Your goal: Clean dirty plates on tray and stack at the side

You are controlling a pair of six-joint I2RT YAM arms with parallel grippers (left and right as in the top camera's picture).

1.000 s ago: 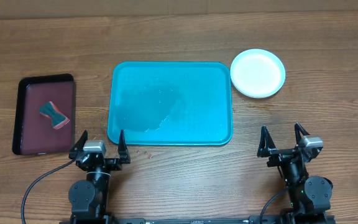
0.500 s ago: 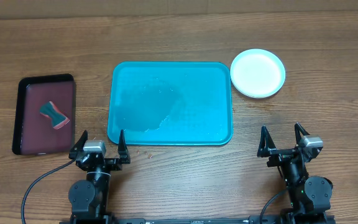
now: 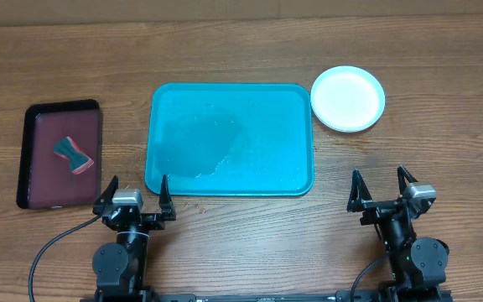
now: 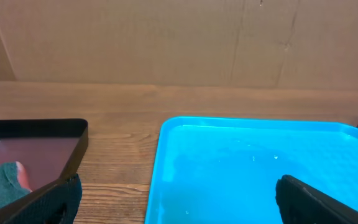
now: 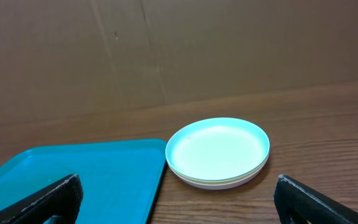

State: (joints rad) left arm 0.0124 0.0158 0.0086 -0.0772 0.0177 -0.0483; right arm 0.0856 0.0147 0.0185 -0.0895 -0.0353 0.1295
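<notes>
The turquoise tray [image 3: 230, 139] lies in the middle of the table with nothing on it but a wet sheen; it also fills the lower part of the left wrist view as the tray [image 4: 260, 168]. The plates [image 3: 347, 98] sit in one stack on the wood just right of the tray's far corner, pale mint on top; in the right wrist view the plates [image 5: 218, 152] show layered rims. My left gripper [image 3: 135, 195] stands open near the tray's front left corner, holding nothing. My right gripper [image 3: 381, 189] stands open at the front right, also holding nothing.
A dark maroon tray [image 3: 60, 153] with a black rim lies at the left, holding a teal and red sponge [image 3: 75, 154]. A brown cardboard wall [image 4: 179, 37] closes off the far side of the table. Small crumbs [image 3: 193, 203] lie in front of the turquoise tray.
</notes>
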